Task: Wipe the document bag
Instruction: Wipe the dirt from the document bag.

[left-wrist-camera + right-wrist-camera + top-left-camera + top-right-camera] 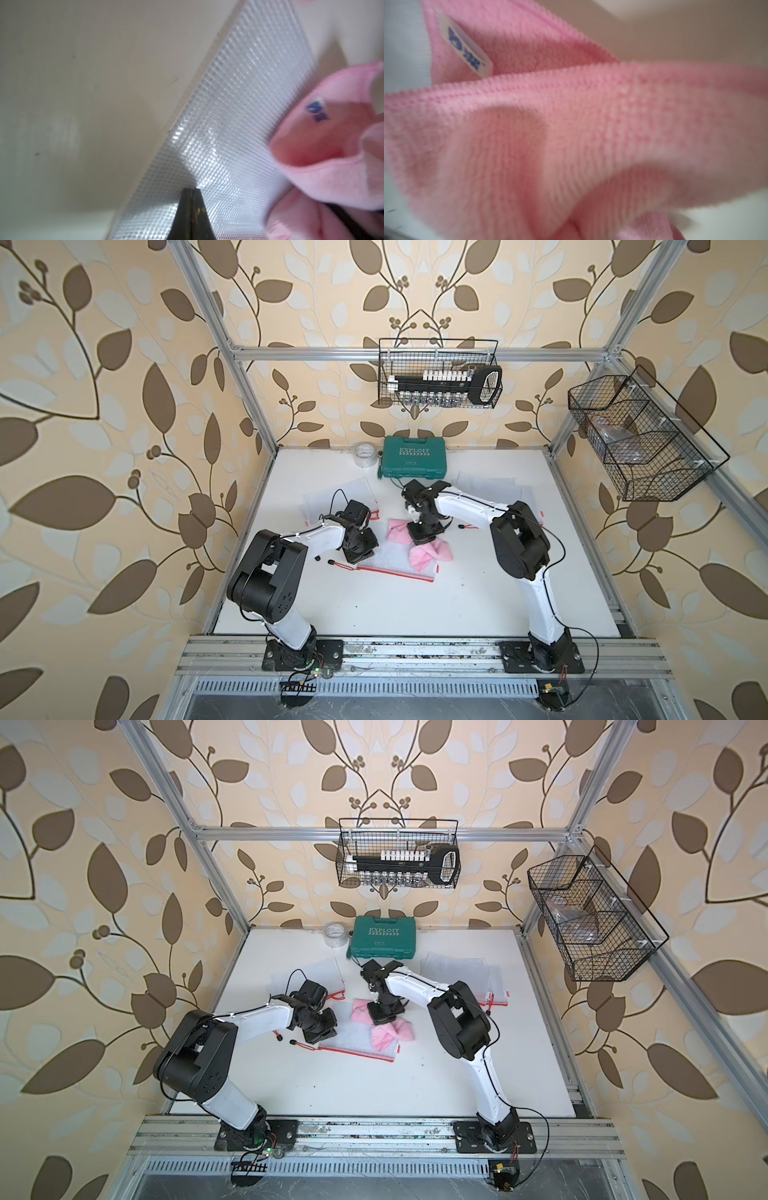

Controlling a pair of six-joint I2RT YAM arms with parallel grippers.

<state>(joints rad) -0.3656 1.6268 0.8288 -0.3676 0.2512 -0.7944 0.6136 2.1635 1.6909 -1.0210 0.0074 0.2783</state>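
Left end effector [192, 190] tips together, pressing document bag [239, 104] beneath, likely pinning it against sliding. Right end effector [419, 540] clamped on pink cloth [436, 553] bunched beneath, for wiping.

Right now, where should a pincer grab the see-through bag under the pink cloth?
Probably the red pull cord at the zipper's end, pinched from above. The bag lies flat on the table, so its edges give little hold; the cord sticks out free, away from the cloth.
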